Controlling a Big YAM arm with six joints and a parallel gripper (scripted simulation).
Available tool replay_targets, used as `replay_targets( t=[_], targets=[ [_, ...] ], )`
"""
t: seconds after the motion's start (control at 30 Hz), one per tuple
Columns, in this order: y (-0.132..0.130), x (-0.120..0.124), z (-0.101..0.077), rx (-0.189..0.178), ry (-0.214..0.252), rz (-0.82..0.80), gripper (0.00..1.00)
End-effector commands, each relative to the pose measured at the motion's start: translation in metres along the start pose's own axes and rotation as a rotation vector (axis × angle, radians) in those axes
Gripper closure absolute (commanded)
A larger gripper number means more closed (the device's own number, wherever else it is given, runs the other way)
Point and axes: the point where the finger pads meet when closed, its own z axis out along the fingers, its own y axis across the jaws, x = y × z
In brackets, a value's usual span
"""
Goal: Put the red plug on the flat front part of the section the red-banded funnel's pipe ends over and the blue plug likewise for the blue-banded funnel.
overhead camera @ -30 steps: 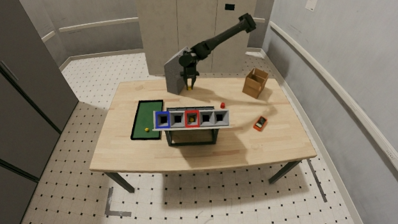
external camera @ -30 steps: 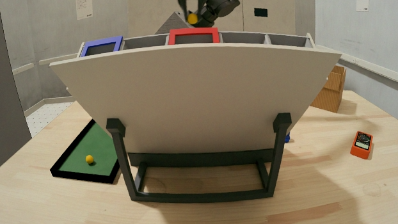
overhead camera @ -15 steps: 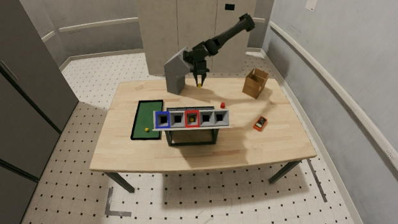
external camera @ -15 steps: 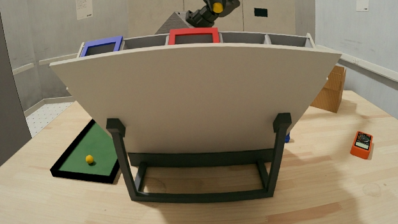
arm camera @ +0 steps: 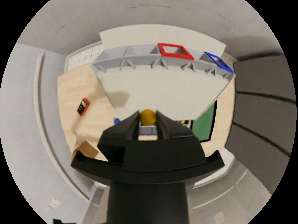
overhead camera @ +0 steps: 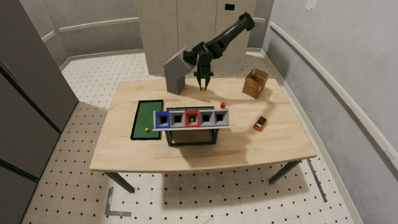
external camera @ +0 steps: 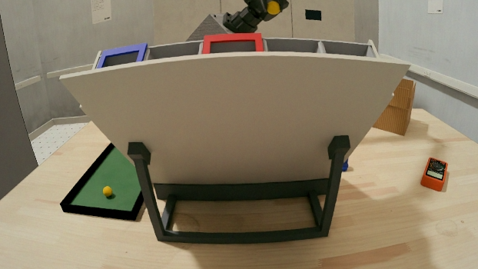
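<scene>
My gripper (overhead camera: 203, 87) (arm camera: 147, 113) is shut on a yellow marble (overhead camera: 203, 89) (external camera: 273, 8) (arm camera: 145, 117). It hangs over the table behind the funnel row, a little right of the red-banded funnel (overhead camera: 192, 111) (external camera: 232, 38). A second yellow marble (overhead camera: 192, 120) sits in that funnel's mouth. The blue-banded funnel (overhead camera: 162, 112) (external camera: 127, 49) is at the row's left end. The red plug (overhead camera: 222, 104) stands on the table behind the row's right part. The blue plug (external camera: 345, 165) peeks out by the stand's right leg. A third marble (overhead camera: 146, 129) (external camera: 107, 190) lies in the green tray (overhead camera: 145, 109) (external camera: 123, 173).
The pale cover (external camera: 238, 115) hides the pipes and sections. A grey block (overhead camera: 176, 72) stands just left of the gripper. A cardboard box (overhead camera: 254, 82) (external camera: 399, 111) is at the back right, and an orange device (overhead camera: 260, 123) (external camera: 434, 174) lies to the right.
</scene>
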Motion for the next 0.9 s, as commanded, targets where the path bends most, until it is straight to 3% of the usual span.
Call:
replay_targets(
  t=[0.0, 0.2, 0.87],
  targets=[
    [0.01, -0.062, 0.01, -0.001, -0.042, -0.023, 1.0],
    [0.011, -0.114, 0.032, -0.001, -0.041, -0.024, 1.0],
    [0.012, -0.141, 0.042, 0.0, -0.044, -0.021, 1.0]
  ],
)
